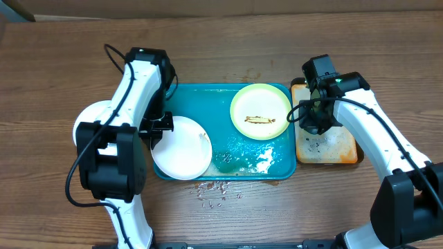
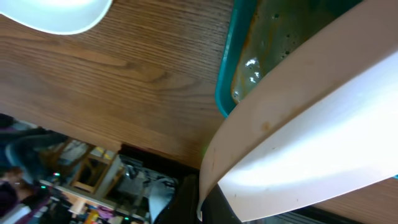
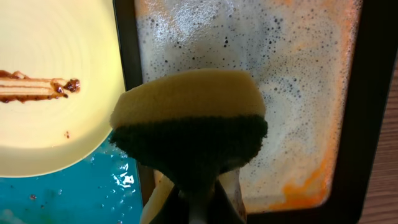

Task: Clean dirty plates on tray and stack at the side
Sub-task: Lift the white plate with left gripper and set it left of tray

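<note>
Left gripper (image 1: 165,126) is clamped on the left rim of a white plate (image 1: 183,149). It's a smooth, glossy round plate that looks clean from above, and it hangs over the front-left corner of the teal tray (image 1: 201,93). The left wrist view has that rim sweeping across in a broad pale arc, with the tray's rounded corner just behind it.

Over to the right gripper (image 1: 315,123). It's shut on a sponge (image 3: 189,121), soft yellow foam on one side, coarse dark-green scouring pad on the other. The sponge is poised above the orange tray (image 3: 298,93), which is black-rimmed and covered in fine soapy bubbles.

Just left of it, the pale yellow-green plate (image 1: 261,111) lies flat in the back-right part of the teal tray. It shows faint concentric rings and a brown smear (image 3: 37,87) across its middle. The smear's long axis runs left to right, along the tray's own long side.

The teal tray is wet plastic with a raised rim, and there's a patch of white foam (image 1: 264,163) near its front-right corner. Droplets (image 1: 218,188) are scattered on the wood-grain table (image 1: 62,62) in front of it. A second white plate (image 1: 88,114) sits on the table left of the tray, mostly hidden under the left arm.
</note>
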Robot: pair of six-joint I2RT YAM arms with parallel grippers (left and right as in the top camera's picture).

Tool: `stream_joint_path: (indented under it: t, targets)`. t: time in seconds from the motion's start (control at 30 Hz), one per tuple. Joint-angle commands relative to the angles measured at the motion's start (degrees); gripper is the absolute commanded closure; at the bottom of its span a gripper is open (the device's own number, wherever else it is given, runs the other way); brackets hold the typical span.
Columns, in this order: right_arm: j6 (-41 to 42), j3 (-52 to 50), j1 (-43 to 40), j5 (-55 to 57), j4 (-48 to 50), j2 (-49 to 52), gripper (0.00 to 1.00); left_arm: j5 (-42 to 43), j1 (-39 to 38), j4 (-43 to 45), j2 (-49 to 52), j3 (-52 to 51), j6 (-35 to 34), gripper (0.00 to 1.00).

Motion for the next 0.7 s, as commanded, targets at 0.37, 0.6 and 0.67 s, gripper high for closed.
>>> stream_joint_path:
  t: [0.37, 0.6, 0.67]
  targets:
    - [-0.1, 0.4, -0.1, -0.2, 0.2, -0.1, 0.96, -8.8, -2.3, -0.3, -10.2, 0.7, -3.9, 0.96]
    - [-0.1, 0.4, -0.1, -0.2, -0.7, -0.1, 0.96, -6.6, -4.5, 1.3, -13.4, 0.7, -4.9, 0.96]
    - [-0.1, 0.4, -0.1, -0.2, -0.7, -0.1, 0.96, -5.0, -5.6, 2.6, -12.6, 0.6, -0.8, 0.96]
